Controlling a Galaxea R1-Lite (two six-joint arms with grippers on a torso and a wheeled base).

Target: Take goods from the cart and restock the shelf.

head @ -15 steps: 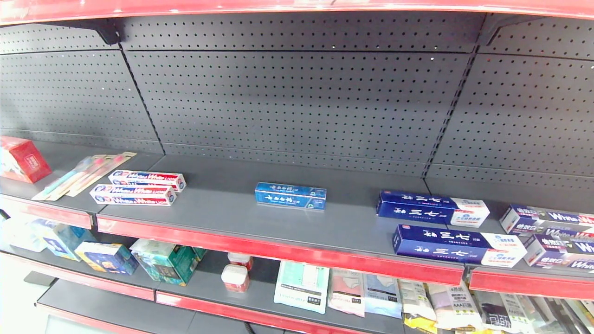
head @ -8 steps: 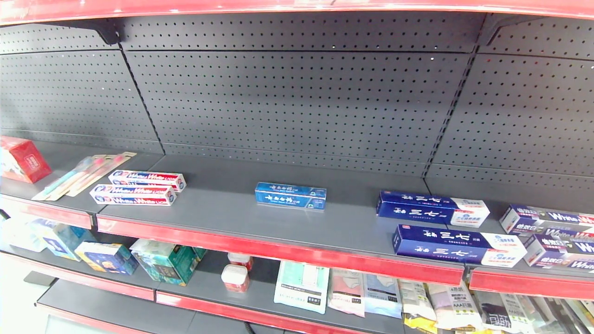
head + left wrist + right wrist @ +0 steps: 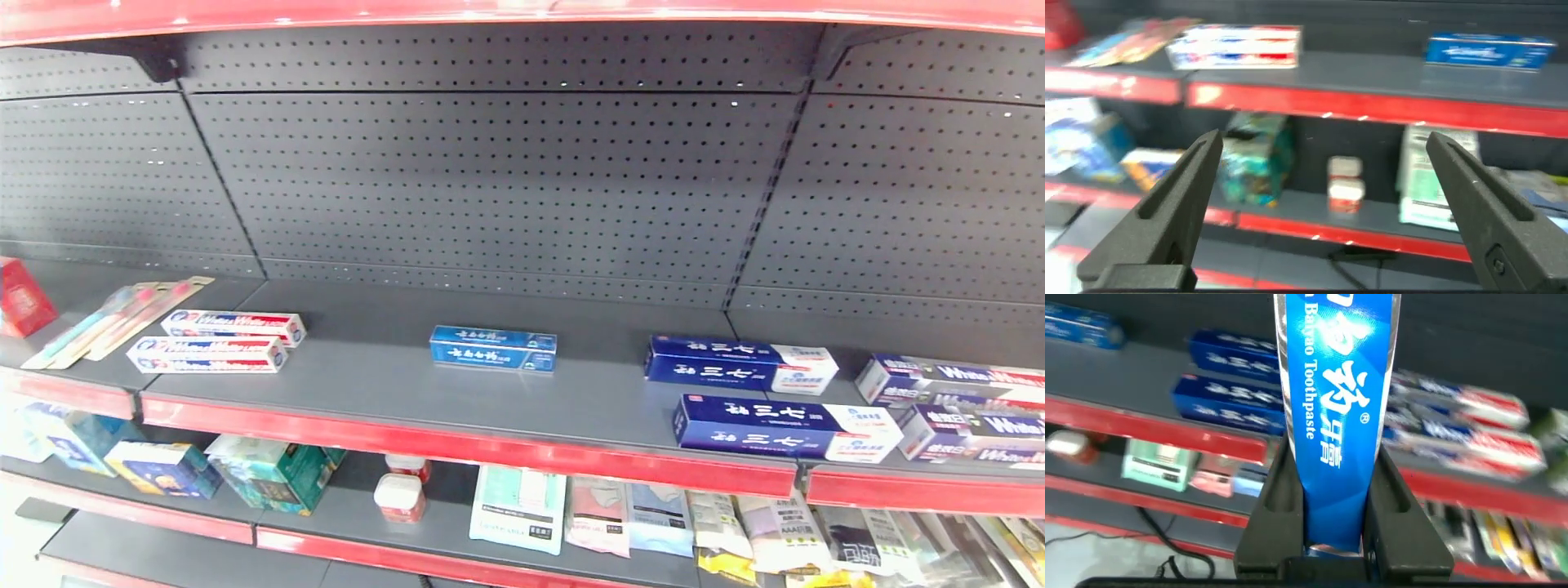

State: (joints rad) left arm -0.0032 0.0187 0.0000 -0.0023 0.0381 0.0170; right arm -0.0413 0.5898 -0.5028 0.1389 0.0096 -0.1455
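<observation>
Grey shelf [image 3: 375,371], red front strip [image 3: 457,446], perforated back panel [image 3: 490,180]

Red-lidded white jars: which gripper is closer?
Probably left: the left gripper faces the red-lidded white jars straight on; the right gripper, clamping a blue toothpaste box, is farther right.

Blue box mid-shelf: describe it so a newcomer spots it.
Grey shelf with the red front edge: near its middle one blue toothpaste box lies alone. It is shorter than the navy-and-white boxes to the right and white boxes to the left.
</observation>
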